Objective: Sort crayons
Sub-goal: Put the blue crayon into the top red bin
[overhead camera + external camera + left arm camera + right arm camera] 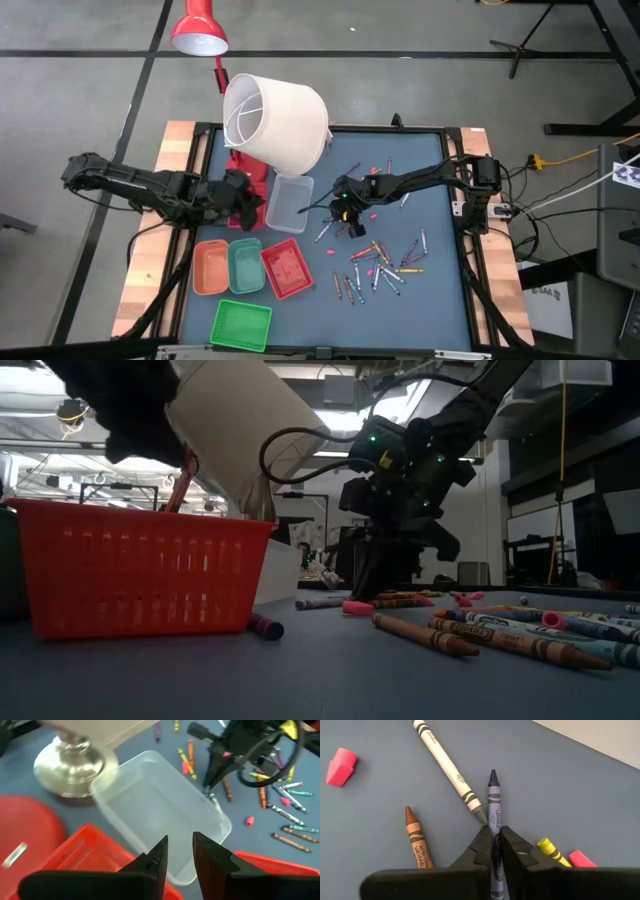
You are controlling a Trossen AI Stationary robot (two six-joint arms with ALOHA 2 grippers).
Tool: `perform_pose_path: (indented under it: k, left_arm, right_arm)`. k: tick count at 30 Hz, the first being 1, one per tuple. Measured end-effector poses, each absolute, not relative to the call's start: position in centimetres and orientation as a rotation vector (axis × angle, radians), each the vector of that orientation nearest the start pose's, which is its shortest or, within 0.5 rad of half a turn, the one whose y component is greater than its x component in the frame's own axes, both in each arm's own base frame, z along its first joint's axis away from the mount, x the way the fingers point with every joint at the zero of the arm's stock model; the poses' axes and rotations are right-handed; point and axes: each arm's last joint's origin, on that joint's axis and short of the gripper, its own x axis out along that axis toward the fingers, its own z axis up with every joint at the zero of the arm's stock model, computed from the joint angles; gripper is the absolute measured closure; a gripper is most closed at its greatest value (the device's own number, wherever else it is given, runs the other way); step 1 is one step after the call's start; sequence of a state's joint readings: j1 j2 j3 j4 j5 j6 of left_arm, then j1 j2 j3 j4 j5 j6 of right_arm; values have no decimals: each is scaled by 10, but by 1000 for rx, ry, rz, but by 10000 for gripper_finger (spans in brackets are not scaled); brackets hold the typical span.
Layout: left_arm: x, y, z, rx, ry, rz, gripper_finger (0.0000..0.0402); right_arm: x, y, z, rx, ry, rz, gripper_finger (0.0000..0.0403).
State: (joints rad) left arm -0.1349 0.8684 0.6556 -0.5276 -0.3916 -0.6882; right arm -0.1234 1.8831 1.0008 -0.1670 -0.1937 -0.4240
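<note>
Most thin mixed-colour crayons point(385, 268) lie unsorted on the dark counter point(440, 310); the right gripper point(495, 851) clamps a purple-grey crayon point(494, 810), while the left gripper point(179, 851) hovers parted near the clear plastic tray point(150, 765).

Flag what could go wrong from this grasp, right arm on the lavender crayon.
1. The right end effector is shut on the lavender crayon. The white crayon has its tip right beside it, so lifting may drag or nudge it.
2. The brown crayon and yellow crayon lie close beside the fingers and could be knocked.
3. The lampshade hangs over the clear tray, crowding any drop there.
</note>
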Motion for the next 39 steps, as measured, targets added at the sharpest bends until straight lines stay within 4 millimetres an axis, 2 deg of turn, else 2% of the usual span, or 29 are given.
perform_pose_path:
  k: [7,17,22,27,39]
  left_arm:
    - [193,-20,238,-407,609,436,327]
    - [217,-33,224,-376,612,387,327]
    - [229,-40,219,-317,590,337,327]
    - [240,-45,215,-265,552,294,327]
    - [257,-49,208,-240,484,274,327]
  right_arm:
    - [339,-38,137,-225,1025,264,385]
    - [325,-36,173,-181,991,246,384]
    - [322,-35,192,-181,914,231,385]
    - [328,-35,208,-126,784,186,384]
    - [345,-32,230,-69,489,301,384]
